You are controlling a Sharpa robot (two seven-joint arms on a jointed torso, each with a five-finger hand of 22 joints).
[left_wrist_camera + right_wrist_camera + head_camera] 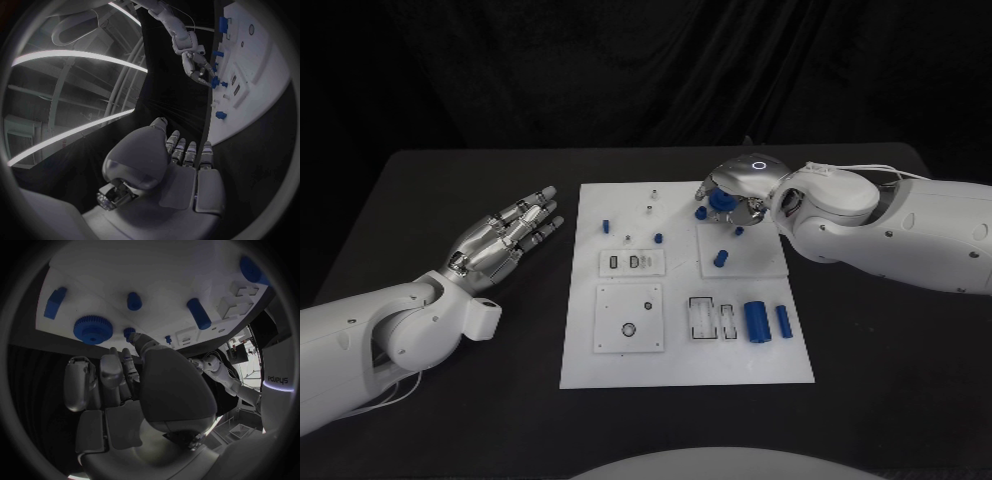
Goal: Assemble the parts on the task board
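The left hand (506, 232) hovers over the black table (444, 400) just left of the white board (678, 370), palm up, fingers straight and a little apart, holding nothing. On the board, a small blue peg (607, 224) stands near its left edge at the far end, and two blue cylinders (756, 322) lie side by side near the right edge. Further right, the right hand (740, 195) hovers over the board's far right corner, above a blue gear (718, 201); its fingers curl toward a small blue piece (129, 333), though I cannot tell whether they actually grip it.
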